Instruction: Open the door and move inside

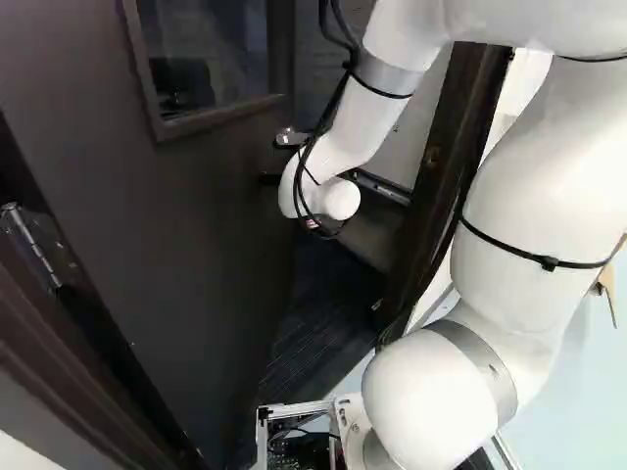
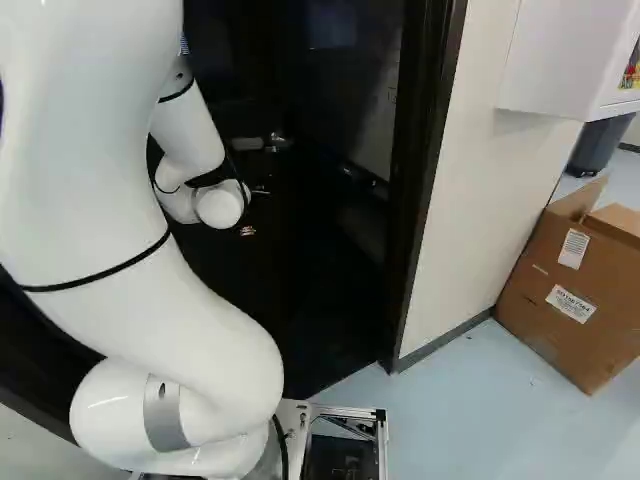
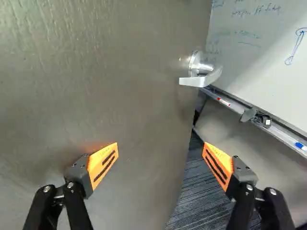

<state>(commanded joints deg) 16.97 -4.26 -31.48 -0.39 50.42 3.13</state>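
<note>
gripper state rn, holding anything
Gripper: open, fingers wide apart, holding nothing; the door handle is ahead of it, not between the fingers.

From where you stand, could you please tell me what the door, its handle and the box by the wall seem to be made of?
The door: painted metal or wood, I can't tell which; faintly pebbled, low sheen. Its handle: metal, likely satin steel, from the silvery highlights. The box: matte brown cardboard, from its folding flaps.
</note>
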